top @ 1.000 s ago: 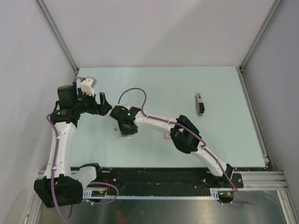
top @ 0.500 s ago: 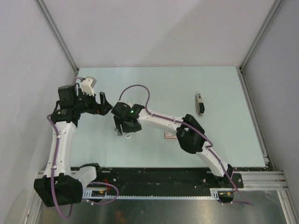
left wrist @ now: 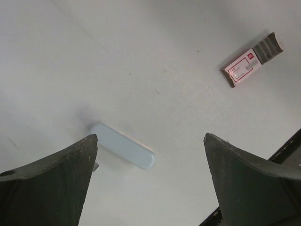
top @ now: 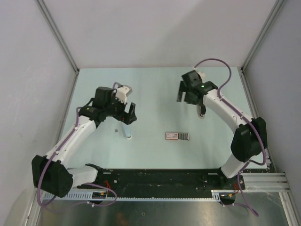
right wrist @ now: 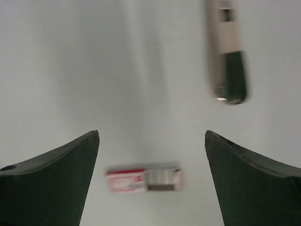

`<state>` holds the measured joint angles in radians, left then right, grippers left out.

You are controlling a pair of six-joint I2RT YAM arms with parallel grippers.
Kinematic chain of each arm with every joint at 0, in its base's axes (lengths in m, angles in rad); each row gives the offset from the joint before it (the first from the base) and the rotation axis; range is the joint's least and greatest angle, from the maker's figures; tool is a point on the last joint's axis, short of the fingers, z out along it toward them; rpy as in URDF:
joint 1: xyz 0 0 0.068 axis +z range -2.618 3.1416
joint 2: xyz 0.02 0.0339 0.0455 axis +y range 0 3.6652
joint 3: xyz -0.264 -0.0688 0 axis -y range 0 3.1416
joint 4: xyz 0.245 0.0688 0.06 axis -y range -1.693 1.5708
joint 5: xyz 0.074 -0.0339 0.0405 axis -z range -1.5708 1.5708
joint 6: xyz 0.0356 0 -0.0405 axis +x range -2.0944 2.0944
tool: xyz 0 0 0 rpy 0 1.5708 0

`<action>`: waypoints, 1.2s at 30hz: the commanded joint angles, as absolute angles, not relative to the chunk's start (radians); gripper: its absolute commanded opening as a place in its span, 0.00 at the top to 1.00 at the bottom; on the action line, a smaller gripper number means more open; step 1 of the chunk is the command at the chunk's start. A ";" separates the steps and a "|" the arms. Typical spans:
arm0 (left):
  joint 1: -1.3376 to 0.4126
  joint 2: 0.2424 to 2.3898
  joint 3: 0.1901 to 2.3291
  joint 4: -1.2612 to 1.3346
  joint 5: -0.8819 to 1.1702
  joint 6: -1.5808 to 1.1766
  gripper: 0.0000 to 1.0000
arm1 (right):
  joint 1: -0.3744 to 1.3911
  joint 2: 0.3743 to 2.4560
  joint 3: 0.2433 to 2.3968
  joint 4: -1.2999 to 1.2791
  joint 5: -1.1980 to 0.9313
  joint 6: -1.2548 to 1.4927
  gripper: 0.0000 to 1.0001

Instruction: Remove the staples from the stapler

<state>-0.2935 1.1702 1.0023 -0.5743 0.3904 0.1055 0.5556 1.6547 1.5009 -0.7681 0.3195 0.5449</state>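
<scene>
L gripper (top: 128, 116) held wide open w/ nothing gripped, over stapler (left wrist: 123, 151) laid flat on bench (top: 155, 89), R gripper (top: 184, 95) likewise spread wide, empty

Bare table (top: 155, 89) runs open between the 2 arms, broken only by the red-and-white block (top: 177, 136) toward the near edge, while the stapler (left wrist: 123, 151) lies flat below the spread fingers of the left gripper (left wrist: 150, 137) and a dark-ended object (right wrist: 230, 70) lies off to one side below the right gripper (right wrist: 151, 134).
</scene>
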 commanded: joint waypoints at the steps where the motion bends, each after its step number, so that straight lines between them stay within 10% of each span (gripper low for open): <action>1: -0.372 1.240 1.017 -0.508 0.281 0.113 0.01 | 0.432 1.658 1.416 -0.773 0.411 0.451 0.02; 20: -0.379 1.239 1.040 -0.514 0.238 0.117 0.01 | 0.241 1.880 1.377 -0.579 0.354 0.349 0.16; 36: -0.380 1.242 1.053 -0.531 0.202 0.133 0.01 | 0.260 1.948 1.368 -0.549 0.282 0.378 0.67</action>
<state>-0.3759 1.2678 1.0100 -0.5346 0.2115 0.1310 0.2485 1.9259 1.3708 -0.5671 0.2974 0.3618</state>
